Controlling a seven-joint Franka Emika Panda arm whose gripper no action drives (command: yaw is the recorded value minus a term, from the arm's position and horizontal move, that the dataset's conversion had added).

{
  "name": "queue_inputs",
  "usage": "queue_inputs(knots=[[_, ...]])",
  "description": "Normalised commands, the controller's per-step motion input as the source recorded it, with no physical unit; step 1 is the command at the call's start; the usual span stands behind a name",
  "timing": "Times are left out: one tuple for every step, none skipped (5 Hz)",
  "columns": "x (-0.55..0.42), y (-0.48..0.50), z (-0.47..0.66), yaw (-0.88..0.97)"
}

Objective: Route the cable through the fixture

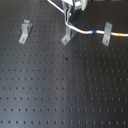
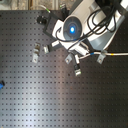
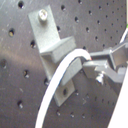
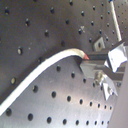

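The thin white cable (image 3: 60, 80) is pinched in the clenched hand (image 3: 90, 64), right beside the leaning silver metal fixture (image 3: 52, 50). It's best kept taut and low, then eased sideways into the fork, probably.

no readable text, no labels, no brand marks, no numbers, no signs in any view

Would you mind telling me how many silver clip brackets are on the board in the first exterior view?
3. One bracket stands at the first exterior view's left, one at centre under the gripper, and one at right, with the cable running to it. None seems hidden.
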Motion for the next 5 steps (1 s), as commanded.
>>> queue_inputs(knots=[[0.0,0.0,0.02,0.01],[0.283,-0.26,0.1,0.17],[0.268,-0.322,0.09,0.25],[-0.206,0.095,0.0,-0.01],[-0.229,0.151,0.0,0.0]])
